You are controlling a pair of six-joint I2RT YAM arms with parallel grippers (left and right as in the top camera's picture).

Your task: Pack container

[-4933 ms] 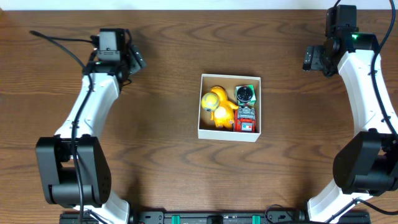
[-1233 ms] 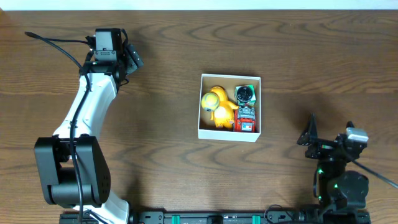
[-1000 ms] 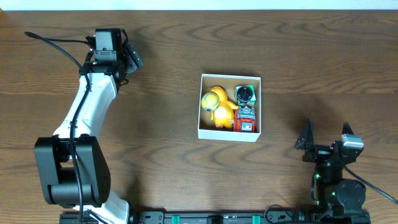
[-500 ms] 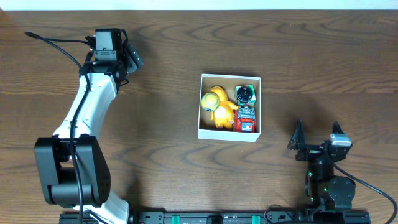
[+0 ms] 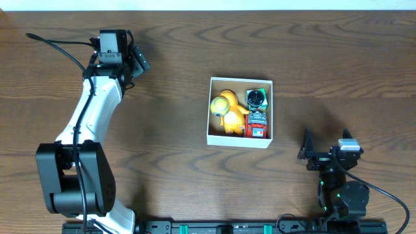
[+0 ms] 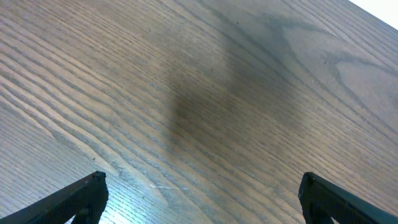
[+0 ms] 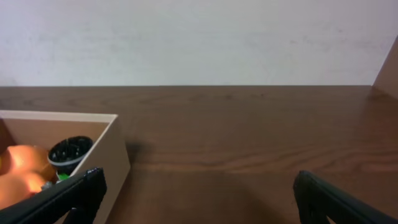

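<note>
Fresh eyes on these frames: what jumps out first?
The white-walled container mid-table, packed with a yellow toy and a red toy. The right arm sits folded at the near right edge, with the right claw open and empty; the left arm stretches to the far left.

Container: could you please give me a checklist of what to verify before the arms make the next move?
1. Container sits flat on the table, top open: ok.
2. Yellow toy, red toy and black round piece lie inside its walls: ok.
3. Left gripper is open, holds nothing and is over bare wood: ok.
4. Right gripper is open, holds nothing and is apart from the container: ok.
5. All toys sit below the rim: cannot tell.
</note>
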